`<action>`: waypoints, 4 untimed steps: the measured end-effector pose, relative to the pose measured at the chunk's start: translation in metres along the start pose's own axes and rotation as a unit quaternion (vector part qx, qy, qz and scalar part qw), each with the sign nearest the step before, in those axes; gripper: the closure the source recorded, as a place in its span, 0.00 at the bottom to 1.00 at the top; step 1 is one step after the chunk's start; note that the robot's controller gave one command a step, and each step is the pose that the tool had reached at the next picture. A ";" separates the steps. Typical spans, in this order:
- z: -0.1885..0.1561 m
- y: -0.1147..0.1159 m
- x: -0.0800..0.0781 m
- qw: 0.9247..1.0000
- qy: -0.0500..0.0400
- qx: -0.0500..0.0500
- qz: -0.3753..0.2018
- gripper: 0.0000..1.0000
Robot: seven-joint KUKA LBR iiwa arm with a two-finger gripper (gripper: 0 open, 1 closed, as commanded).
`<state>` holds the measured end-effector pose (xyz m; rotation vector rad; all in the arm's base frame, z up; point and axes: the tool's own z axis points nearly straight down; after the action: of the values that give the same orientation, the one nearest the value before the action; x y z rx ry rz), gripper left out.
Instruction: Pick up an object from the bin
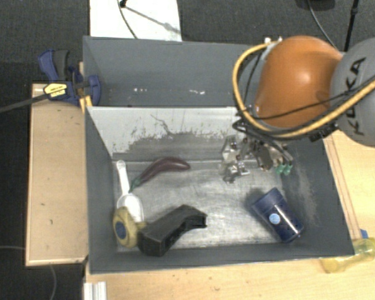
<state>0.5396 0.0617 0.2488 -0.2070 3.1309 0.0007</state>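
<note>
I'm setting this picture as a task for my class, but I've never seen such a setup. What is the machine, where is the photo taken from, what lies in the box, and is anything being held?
The machine is a robot arm with an orange cover, reaching in from the right. At its tip is a metal gripper for picking things up. The one camera looks down from above, slightly sideways, into a grey metal bin. In the bin lie a dark purple aubergine-shaped thing, a white spoon-like utensil, a yellowish roll, a black angular piece and a blue can. The gripper hangs over bare floor between the purple thing and the can. I see nothing held in it.
</note>
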 end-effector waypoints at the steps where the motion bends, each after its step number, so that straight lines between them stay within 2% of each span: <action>1: 0.089 0.009 -0.035 0.987 0.001 -0.001 -0.162 0.00; 2: 0.088 0.009 -0.036 0.987 0.000 0.000 -0.162 0.00; 3: 0.174 0.026 -0.033 0.983 -0.006 -0.001 -0.185 1.00; 4: 0.174 0.026 -0.033 0.983 -0.006 -0.001 -0.185 1.00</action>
<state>0.5693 0.0917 0.0746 -0.7790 3.0263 0.0031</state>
